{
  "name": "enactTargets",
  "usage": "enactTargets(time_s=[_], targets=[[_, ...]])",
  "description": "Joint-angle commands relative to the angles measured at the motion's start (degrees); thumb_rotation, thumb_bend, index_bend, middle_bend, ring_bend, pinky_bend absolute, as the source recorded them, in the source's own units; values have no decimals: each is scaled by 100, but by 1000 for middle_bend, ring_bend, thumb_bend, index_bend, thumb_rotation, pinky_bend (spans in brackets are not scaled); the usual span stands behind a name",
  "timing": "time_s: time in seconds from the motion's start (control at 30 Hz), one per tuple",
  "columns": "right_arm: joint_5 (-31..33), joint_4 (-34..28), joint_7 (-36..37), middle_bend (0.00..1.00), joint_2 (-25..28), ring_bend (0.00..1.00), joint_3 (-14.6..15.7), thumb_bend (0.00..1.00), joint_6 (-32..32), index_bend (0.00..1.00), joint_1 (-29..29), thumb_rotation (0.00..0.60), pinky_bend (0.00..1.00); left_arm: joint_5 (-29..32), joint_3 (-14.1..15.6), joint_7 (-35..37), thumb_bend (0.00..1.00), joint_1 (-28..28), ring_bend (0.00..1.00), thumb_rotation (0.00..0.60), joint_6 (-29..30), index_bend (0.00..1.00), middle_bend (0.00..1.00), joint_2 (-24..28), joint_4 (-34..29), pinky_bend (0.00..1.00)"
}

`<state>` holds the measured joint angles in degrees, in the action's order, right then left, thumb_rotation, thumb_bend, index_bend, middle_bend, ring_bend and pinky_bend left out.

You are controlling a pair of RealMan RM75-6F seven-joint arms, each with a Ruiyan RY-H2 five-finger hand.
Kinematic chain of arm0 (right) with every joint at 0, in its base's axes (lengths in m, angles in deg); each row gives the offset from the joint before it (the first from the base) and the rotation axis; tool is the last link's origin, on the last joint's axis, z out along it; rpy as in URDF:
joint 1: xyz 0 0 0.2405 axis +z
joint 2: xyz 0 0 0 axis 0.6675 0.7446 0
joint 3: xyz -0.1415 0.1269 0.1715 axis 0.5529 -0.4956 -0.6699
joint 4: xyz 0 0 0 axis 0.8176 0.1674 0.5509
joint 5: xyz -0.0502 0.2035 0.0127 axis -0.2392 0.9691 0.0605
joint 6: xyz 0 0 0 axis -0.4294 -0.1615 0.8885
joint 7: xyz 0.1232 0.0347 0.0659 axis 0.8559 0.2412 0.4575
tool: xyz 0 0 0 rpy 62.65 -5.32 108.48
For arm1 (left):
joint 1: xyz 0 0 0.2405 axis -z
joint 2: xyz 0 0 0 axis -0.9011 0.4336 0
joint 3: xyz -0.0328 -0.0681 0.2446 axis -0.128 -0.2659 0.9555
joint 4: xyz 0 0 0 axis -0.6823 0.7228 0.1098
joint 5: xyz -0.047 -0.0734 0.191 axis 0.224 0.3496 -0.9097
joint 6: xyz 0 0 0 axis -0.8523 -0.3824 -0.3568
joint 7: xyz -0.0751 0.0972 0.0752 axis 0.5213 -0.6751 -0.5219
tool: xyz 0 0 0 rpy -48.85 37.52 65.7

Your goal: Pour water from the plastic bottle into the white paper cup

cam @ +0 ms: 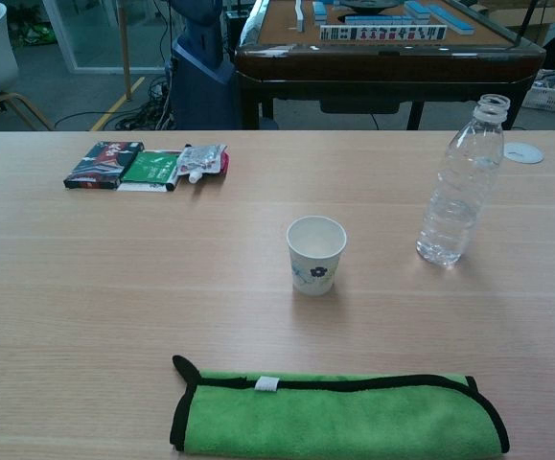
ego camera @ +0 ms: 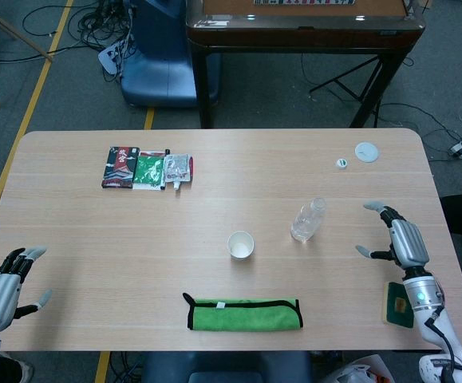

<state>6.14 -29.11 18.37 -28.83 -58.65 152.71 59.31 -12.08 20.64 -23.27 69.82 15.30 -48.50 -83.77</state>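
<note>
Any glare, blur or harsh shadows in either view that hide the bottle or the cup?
Head view: even light, bottle and cup sharp, shadows faint. Chest view: both crisp, soft shadows only; slight bluish cast, no glare.

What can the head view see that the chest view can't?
Only the head view shows the right hand, open, right of the bottle, the left hand, open, at the table's near left corner, a green card and the bottle's cap. Only the chest view shows the flower print on the cup and the water low in the bottle. Both show cup, bottle, green cloth, snack packets and a white disc.
</note>
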Motion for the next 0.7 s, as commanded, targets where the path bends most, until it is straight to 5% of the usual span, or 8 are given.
enactTargets(time_s=[0.03, 0.7], targets=[[118, 51, 128, 150, -49, 144, -57, 0, -208, 137, 115, 600, 266, 6, -2, 2, 224, -2, 133, 600, 0, 171, 203, 3, 1, 441], [142, 1264, 946, 136, -941, 136, -169, 0, -1016, 118, 870, 600, 227, 20, 5, 67, 225, -11, 138, 600, -21, 171, 210, 27, -4, 441]])
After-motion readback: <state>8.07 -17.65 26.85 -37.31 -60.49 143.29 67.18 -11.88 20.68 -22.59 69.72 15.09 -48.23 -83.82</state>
